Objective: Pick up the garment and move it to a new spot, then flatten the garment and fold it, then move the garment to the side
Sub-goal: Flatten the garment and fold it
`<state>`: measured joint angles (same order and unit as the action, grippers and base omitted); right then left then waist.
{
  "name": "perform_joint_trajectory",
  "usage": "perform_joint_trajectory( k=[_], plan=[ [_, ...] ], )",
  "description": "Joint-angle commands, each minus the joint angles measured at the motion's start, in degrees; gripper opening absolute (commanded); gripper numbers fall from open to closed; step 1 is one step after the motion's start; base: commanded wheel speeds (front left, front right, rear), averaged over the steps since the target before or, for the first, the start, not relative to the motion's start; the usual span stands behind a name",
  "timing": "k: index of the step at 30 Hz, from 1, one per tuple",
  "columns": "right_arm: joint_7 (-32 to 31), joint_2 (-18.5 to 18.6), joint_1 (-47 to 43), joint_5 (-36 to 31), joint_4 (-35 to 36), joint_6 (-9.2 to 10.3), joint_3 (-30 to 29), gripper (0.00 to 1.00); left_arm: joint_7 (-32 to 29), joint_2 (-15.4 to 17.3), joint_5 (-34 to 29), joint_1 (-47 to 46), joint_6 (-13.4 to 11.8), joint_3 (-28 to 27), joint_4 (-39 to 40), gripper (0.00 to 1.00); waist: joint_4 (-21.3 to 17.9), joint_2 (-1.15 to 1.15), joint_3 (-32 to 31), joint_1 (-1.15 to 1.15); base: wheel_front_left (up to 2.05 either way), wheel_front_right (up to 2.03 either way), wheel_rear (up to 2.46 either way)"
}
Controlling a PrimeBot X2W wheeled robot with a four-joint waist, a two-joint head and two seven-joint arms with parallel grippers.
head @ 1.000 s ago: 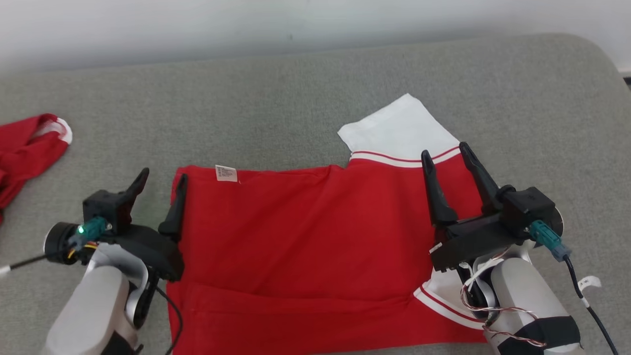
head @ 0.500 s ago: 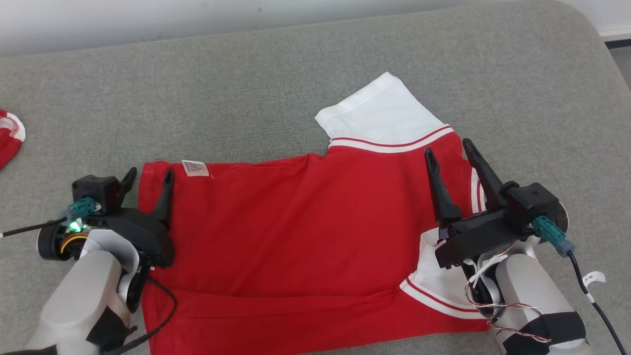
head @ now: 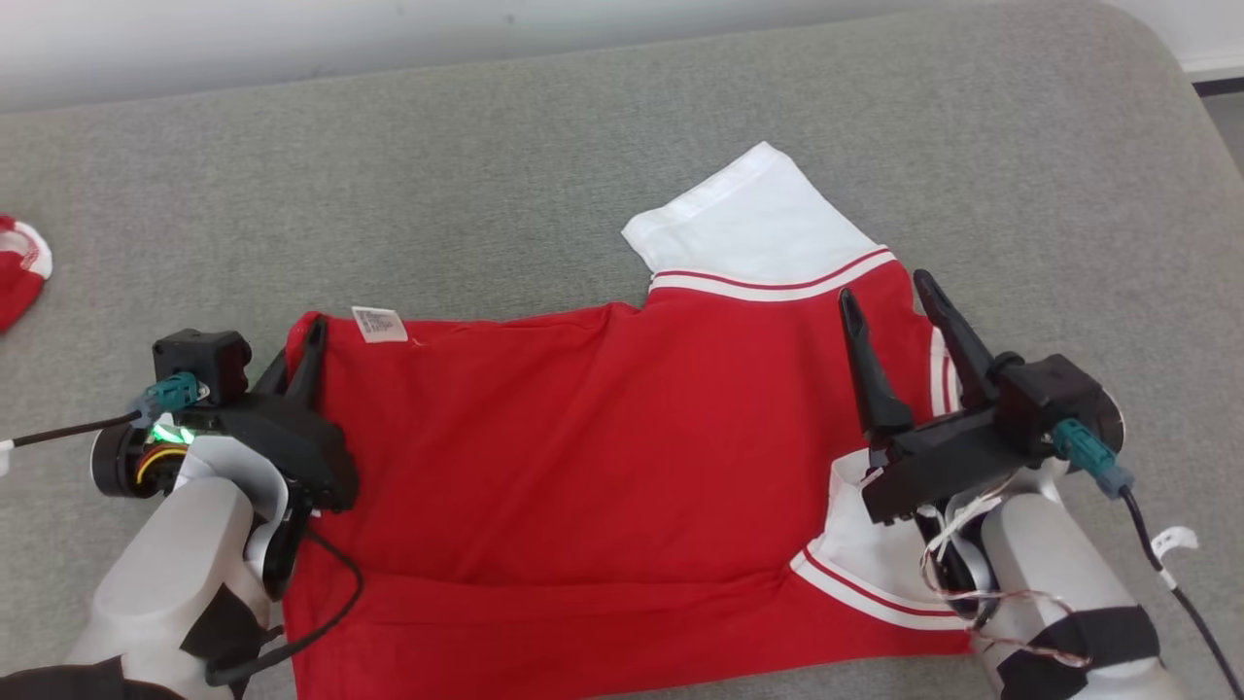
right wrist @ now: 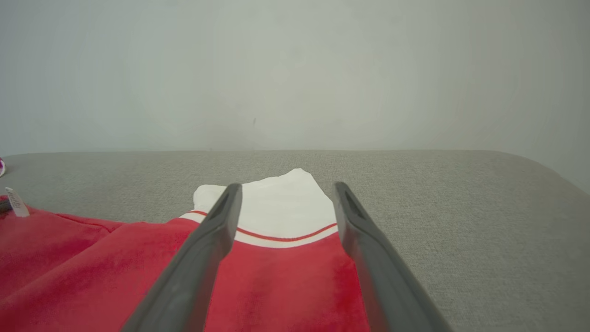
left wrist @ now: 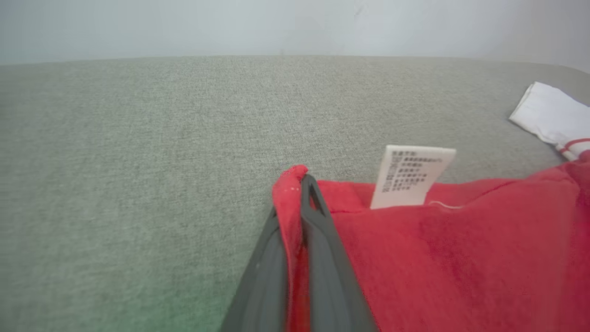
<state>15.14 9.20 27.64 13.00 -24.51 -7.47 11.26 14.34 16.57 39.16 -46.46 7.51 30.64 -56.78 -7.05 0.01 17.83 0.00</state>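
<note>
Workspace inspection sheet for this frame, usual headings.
Surface: grey fabric surface, far-right corner rounded.
Job's things: red garment spread out with some creases; white sleeve pointing away from the robot; care label near the far-left corner.
Clutter: second red cloth at the left edge.
Grippers: left gripper shut on the garment's far-left corner; right gripper open over the garment's right side, contact unclear.
Cables: black cable loops by the left wrist over the garment's edge; thin wires loose at the right wrist.
Surroundings: pale wall behind.
</note>
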Motion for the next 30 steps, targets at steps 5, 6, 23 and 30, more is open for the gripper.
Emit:
perform_joint_trajectory(
  k=[5,6,23,30],
  plan=[
    [0.1,2.6,6.5,0.4,-6.3,-0.08,1.3,1.00,0.8,0.2,2.0,1.1,-0.1,-1.7,5.6,0.00,2.1,-0.01,-0.1,0.00,0.00,0.00,0.00],
    [0.1,3.1,8.2,0.5,-7.9,-0.08,1.6,1.00,0.8,0.4,1.6,1.8,-0.1,-2.5,7.3,0.00,2.6,-0.01,-0.1,0.00,0.00,0.00,0.00],
    [-15.7,8.4,35.0,3.1,-36.8,-0.08,8.2,1.00,0.8,-5.1,-6.8,5.8,-0.2,-5.0,21.8,0.00,11.6,-0.01,5.8,0.00,0.00,0.00,0.00],
    [-16.6,9.4,38.5,3.6,-43.0,-0.08,9.7,1.00,0.8,-6.3,-7.9,6.3,-0.1,-5.2,23.3,0.00,13.3,-0.01,7.1,0.00,0.00,0.00,0.00]
  ],
)
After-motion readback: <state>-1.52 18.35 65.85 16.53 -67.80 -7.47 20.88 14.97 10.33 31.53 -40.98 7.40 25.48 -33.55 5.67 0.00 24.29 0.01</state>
